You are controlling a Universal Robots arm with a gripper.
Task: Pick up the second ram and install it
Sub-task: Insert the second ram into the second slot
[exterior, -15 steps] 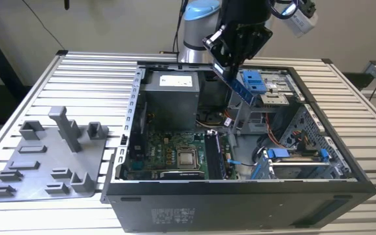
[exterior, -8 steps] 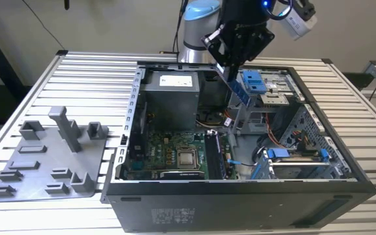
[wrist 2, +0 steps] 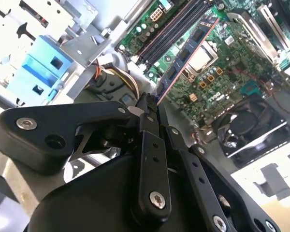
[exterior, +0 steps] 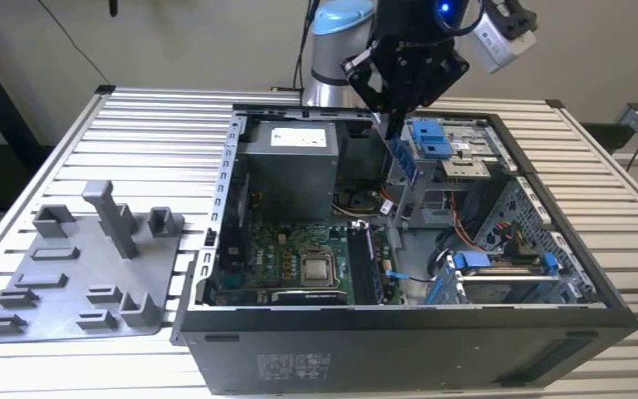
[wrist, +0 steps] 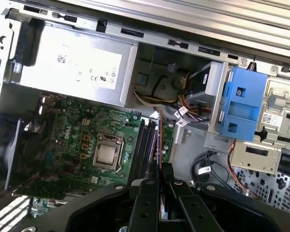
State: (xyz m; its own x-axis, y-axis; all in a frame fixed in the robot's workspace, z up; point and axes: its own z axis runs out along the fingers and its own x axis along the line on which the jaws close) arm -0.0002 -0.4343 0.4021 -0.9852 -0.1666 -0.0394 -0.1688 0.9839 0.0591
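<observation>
I am up over the open computer case point(exterior: 408, 332) right now, and my end effector point(wrist 2: 150, 104) is pinching the second ram point(wrist 2: 185, 54) by one short end. My fingers point(wrist 2: 151, 140) are pressed against both flat faces, and the rest of the stick reaches out beyond the tips. In the second wrist view its dark board and row of black chips show against the motherboard point(wrist 2: 217, 89) inside the case, with one long edge a coppery line.

In the first wrist view I see the stick edge-on, a thin line running from my fingertips in the same direction as the black memory slots point(wrist: 146, 145) in the case. Whether it hangs right over a slot I cannot tell. It is in the air, not seated — in the exterior view my end effector hangs above the case's open side.

Inside the case the processor socket point(wrist: 108, 155) sits just beside the slots. The grey power supply point(wrist: 72, 63) takes up one corner, and a blue drive bracket point(wrist: 239, 104) stands by the case's drive cage. Outside the case, on the exterior view's left, the grey fixture plate point(exterior: 76, 283) with its upright blocks lies on the slatted desk point(exterior: 153, 116) — just beside the case wall.
</observation>
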